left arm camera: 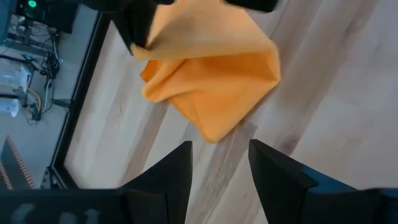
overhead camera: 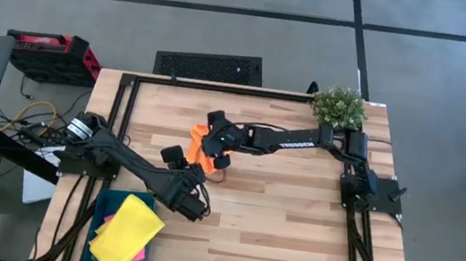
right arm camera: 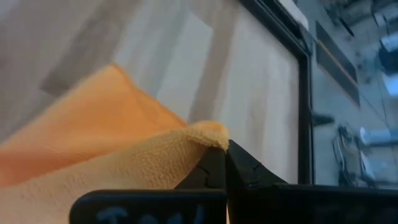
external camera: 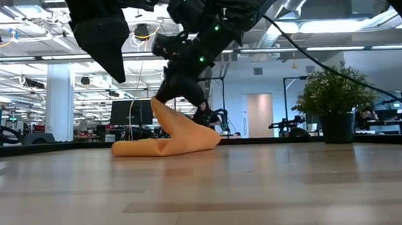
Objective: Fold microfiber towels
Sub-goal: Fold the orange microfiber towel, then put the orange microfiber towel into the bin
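High view: the orange towel point(overhead camera: 201, 147) is pinched at its edge by the closed right pincer point(overhead camera: 216, 153); the open left pincer point(overhead camera: 193, 179) waits empty at its 6 o'clock, nearer than anything else.

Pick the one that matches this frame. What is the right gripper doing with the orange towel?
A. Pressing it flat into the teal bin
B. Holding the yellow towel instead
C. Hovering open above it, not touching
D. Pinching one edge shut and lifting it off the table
D: the right gripper is shut on an edge of the orange towel, whose pinched part rises while the rest lies on the table; the left gripper stands open nearby.
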Controlling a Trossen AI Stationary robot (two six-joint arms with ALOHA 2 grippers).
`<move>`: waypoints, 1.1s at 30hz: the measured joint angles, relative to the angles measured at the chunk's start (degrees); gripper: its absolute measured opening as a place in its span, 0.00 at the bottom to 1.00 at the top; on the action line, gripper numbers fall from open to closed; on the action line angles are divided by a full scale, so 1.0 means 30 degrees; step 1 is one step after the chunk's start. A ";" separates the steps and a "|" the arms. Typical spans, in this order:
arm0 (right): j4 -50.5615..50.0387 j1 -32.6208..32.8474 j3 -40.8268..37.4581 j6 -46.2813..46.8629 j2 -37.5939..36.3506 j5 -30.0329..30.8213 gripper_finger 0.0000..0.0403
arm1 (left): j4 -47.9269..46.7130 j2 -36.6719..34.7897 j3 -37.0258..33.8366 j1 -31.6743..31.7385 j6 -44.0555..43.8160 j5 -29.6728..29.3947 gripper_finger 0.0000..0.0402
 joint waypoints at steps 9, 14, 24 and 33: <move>0.0606 0.0089 0.0315 -0.2299 -0.0014 -0.3107 0.01 | -0.0285 0.0000 0.0000 0.0015 -0.0478 0.0231 0.37; 0.0697 0.0261 0.0308 -0.3017 -0.0014 -0.3269 0.01 | -0.0303 0.0000 0.0000 0.0022 -0.0494 0.0238 0.37; 0.0768 0.0204 0.0300 -0.3031 -0.0014 -0.3276 0.14 | -0.0303 0.0000 0.0000 0.0015 -0.0535 0.0389 0.37; 0.1876 0.0238 0.0286 -0.3025 -0.0014 -0.3268 0.36 | -0.0310 0.0000 0.0000 0.0015 -0.0566 0.0551 0.37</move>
